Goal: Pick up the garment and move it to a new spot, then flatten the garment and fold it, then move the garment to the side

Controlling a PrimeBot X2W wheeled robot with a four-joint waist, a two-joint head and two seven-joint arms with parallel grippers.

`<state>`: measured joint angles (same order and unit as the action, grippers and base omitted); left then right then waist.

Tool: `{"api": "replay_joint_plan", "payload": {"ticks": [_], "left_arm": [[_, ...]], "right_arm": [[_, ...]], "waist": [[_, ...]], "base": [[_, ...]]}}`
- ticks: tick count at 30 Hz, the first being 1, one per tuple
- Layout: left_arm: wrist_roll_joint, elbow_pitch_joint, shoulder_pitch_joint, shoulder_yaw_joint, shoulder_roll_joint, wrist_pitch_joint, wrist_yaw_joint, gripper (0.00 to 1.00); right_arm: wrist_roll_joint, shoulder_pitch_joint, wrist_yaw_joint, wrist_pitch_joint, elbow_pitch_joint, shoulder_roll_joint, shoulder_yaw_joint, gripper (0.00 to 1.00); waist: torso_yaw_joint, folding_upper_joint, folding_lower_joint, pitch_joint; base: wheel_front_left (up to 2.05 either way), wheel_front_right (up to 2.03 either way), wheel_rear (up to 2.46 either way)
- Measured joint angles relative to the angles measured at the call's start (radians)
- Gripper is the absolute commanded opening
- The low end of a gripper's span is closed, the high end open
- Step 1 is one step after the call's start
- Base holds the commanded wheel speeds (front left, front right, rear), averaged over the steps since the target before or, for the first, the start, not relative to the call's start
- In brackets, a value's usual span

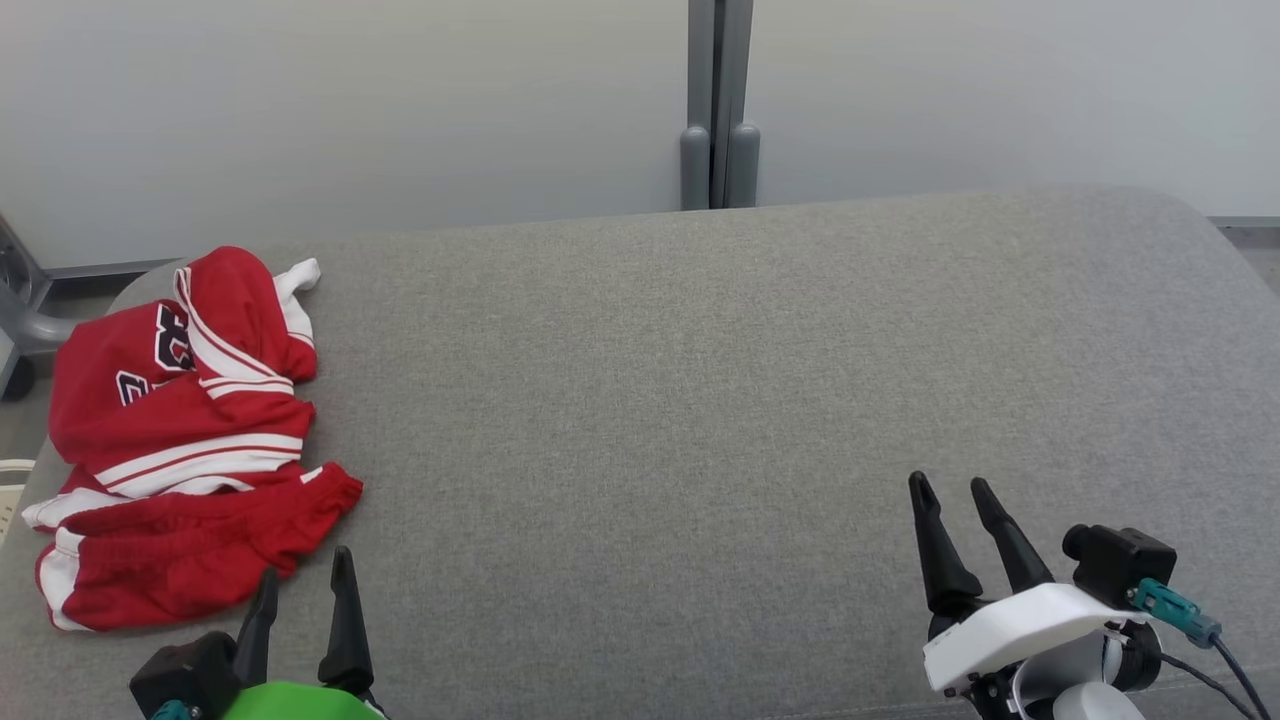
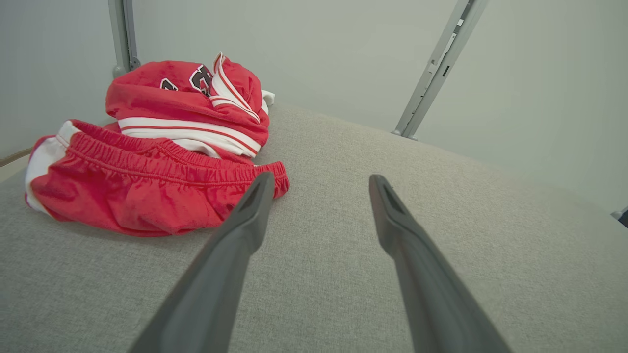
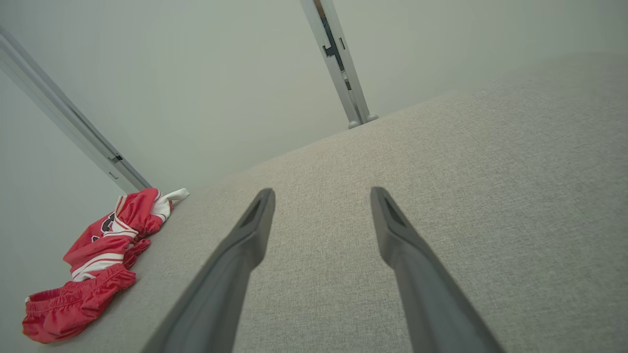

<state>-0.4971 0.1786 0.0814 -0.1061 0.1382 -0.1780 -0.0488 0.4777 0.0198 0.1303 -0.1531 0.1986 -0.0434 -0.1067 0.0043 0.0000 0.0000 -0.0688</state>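
1. One red and white garment (image 1: pixel 180 440) lies crumpled on the grey table (image 1: pixel 700 400), along its left edge, reaching from near the far left corner towards the near edge.
2. The left tool (image 1: pixel 306 565) hovers at the near edge just beside the garment's elastic waistband, its fingers spread wide and empty.
3. The right tool (image 1: pixel 948 483) sits near the near right corner, well apart from the garment, also spread wide and holding nothing.

A grey fabric bench (image 1: pixel 700 400) fronts pale panels (image 1: pixel 350 100). A grey metal post (image 1: pixel 718 100) joins them. Leftward, perhaps a wheeled frame (image 1: pixel 30 325).
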Motion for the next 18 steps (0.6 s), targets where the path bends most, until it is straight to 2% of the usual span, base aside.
{"api": "replay_joint_plan", "payload": {"ticks": [18], "left_arm": [[0.103, 0.000, 0.020, -0.025, 0.010, -0.018, 0.000, 1.00]], "right_arm": [[-0.139, -0.005, 0.000, -0.043, 0.044, -0.002, -0.042, 1.00]], "waist": [[-0.001, 0.0000, 0.0000, -0.014]], "base": [[0.00, 0.00, 0.00]]}}
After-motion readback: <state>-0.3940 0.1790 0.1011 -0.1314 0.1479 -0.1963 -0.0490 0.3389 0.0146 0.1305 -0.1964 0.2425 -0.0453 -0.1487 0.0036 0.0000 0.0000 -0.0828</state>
